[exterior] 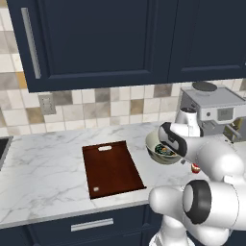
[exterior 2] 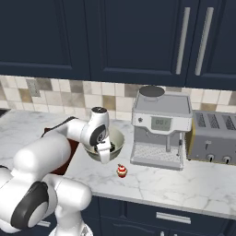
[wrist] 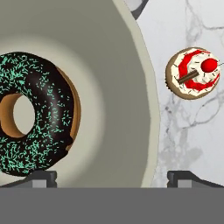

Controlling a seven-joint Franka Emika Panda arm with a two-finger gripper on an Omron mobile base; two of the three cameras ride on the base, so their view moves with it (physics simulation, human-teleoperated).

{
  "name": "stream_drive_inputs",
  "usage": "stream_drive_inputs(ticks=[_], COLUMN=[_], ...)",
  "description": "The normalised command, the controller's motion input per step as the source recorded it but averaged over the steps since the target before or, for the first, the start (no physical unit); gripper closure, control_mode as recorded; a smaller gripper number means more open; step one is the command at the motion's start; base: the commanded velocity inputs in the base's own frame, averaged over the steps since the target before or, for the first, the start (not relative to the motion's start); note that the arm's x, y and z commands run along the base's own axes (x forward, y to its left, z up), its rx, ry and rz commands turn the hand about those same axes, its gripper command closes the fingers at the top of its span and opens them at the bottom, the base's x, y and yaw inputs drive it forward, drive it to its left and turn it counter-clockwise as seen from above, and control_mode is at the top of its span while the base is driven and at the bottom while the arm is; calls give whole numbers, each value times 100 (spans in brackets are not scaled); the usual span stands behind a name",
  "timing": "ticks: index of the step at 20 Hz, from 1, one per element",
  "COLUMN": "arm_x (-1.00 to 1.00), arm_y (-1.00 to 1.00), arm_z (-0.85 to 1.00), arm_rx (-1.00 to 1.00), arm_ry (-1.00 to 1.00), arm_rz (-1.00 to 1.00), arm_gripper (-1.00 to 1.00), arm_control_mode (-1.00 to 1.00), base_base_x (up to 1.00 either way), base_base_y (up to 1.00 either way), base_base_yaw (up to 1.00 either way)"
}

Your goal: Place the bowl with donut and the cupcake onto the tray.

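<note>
Gripper (wrist: 112,178): jaws spread wide, straddling the rim of the round pale grey-green ceramic bowl (wrist: 118,87); nothing grasped.
Bowl contents: chocolate-iced sprinkled ring donut (wrist: 35,113).
Cupcake (wrist: 193,73): small, brown-wrapped, on the marble counter (exterior: 43,163) beside the bowl.
Tray (exterior: 111,168): flat dark reddish-brown wooden board, bare.
Progress: neither item placed; both transfers remain.

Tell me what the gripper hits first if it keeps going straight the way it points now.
Likely the bowl: its rim runs between the open gripper's two fingertips, one over the donut side, one outside toward the cupcake. Depth is unclear.
</note>
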Motion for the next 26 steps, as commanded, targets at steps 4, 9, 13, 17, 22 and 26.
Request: stream_drive_inputs(ticks=[4,9,13,17,22,26], arm_x=[0,0,0,0,0,0], arm_y=[0,0,0,0,0,0], arm_z=[0,0,0,0,0,11], arm_rx=[0,0,0,0,0,2], arm_ry=[0,0,0,0,0,-1], arm_rz=[0,0,0,0,0,0], arm_gripper=[-100,-100,100,100,100,100], arm_control_mode=[-100,-100,-100,-100,-100,-100], base_base_x=[0,0,0,0,0,0], base_base_y=[0,0,0,0,0,0], base_base_yaw=[0,0,0,0,0,0])
